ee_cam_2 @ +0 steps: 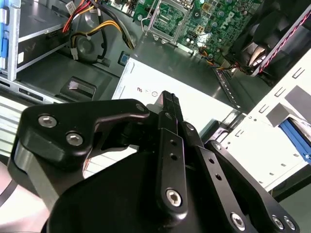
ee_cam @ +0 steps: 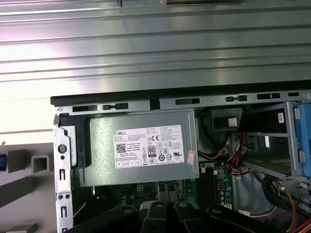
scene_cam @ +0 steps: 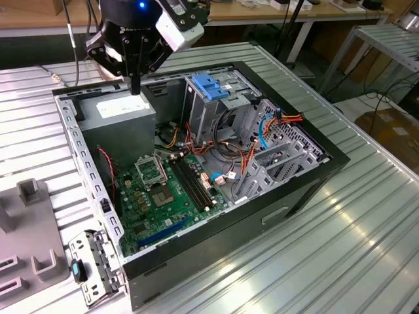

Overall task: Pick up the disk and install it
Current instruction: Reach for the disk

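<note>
The disk is out of view. My gripper (scene_cam: 135,86) hangs over the back left corner of the open computer case (scene_cam: 308,176) as the exterior view shows it, just above the grey power-supply box (scene_cam: 121,112) with its white sticker. Its black fingers (ee_cam_2: 169,104) are shut together with nothing between them, pointing down at the box's sticker (ee_cam_2: 194,104). In the first wrist view the box (ee_cam: 138,148) lies right beyond the black finger links (ee_cam: 163,213).
A grey drive cage with a blue latch plate (scene_cam: 211,86) stands at the case's back. The green motherboard (scene_cam: 163,196) and bundled cables (scene_cam: 229,160) lie on the case floor. A grey fixture (scene_cam: 29,229) and a metal bracket (scene_cam: 95,265) rest on the ribbed table (scene_cam: 340,248).
</note>
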Robot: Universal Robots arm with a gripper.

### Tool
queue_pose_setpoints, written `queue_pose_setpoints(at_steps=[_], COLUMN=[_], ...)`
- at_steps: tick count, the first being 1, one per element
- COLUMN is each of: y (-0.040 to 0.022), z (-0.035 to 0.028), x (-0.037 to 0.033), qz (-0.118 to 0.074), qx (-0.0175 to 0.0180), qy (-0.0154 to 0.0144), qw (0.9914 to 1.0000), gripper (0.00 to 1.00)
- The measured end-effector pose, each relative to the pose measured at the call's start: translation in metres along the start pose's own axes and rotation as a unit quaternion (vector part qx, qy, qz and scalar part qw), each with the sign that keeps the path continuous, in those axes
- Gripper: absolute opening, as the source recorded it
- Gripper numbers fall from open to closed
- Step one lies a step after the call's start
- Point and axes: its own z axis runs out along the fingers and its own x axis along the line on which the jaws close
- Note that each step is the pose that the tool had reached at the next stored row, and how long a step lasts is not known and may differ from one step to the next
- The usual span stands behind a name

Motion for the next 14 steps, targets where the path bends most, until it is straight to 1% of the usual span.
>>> queue_pose_setpoints(at_steps=[13, 14], y=[-0.0003, -0.0004], z=[-0.0001, -0.0001], x=[0.0034, 0.0046], qz=[0.0, 0.0], qx=[0.0, 0.0], qy=[0.0, 0.0], qw=[1.0, 1.0], gripper=[0.11, 0.11])
